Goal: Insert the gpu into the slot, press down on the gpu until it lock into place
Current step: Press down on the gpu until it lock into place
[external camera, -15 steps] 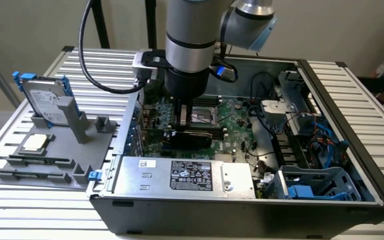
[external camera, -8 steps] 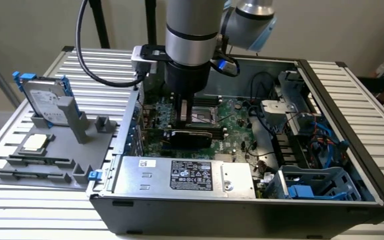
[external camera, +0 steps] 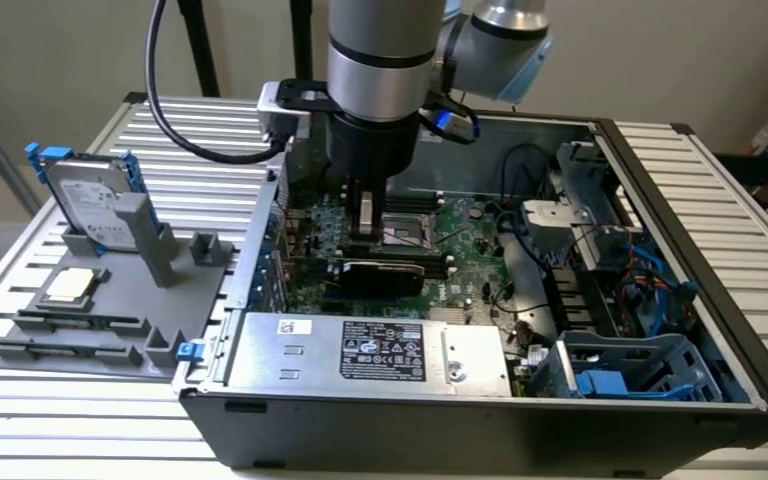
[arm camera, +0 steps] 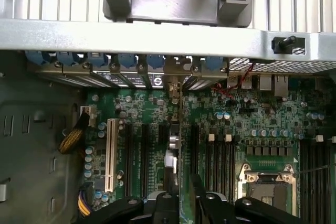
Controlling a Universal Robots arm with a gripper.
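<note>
While the arm hangs straight down into the open computer case, the gripper sits directly over the gpu. Fingers slightly parted, one on each side of the card's top edge, a thin gap showing; clenched, not released. Gpu stands upright on the motherboard, bracket end at the case's rear wall, between the black expansion slots and the CPU socket. Its slot is hidden beneath it. Silver power-supply box lies near the card.
</note>
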